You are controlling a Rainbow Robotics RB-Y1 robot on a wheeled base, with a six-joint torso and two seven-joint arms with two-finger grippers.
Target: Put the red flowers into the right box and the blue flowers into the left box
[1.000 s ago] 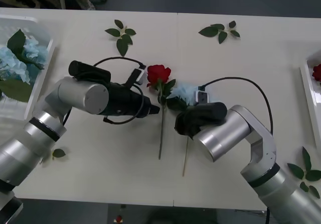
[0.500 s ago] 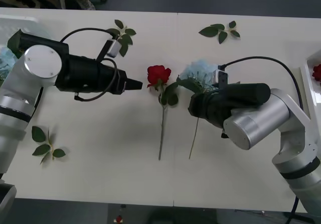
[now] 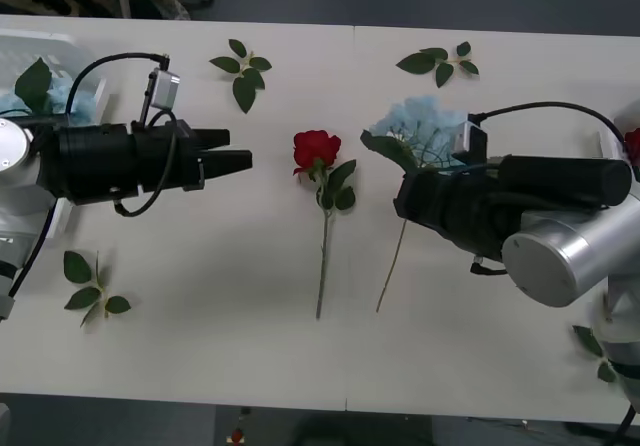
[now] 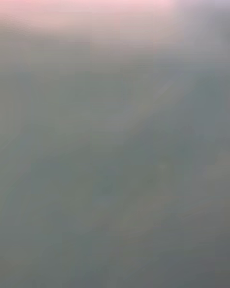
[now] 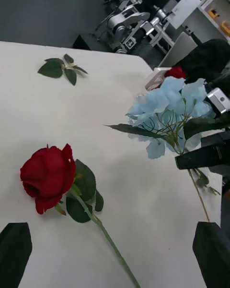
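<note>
Right pincer (image 3: 408, 198) is gripping the blue flower (image 3: 420, 126) by its stem; left pincer (image 3: 235, 159) is hanging apart, empty, facing the rose (image 3: 316, 150) on the desk (image 3: 200, 316) — carrying it left should mean staying high over that rose

This looks like a robotics lab or test room. Past the far edge of the plain white worktop (image 5: 120, 182), the left wrist view shows a dark floor (image 5: 43, 14) crowded with other grey machines (image 5: 127, 21) and white equipment (image 5: 179, 9), with what may be a shelf at the room's edge
</note>
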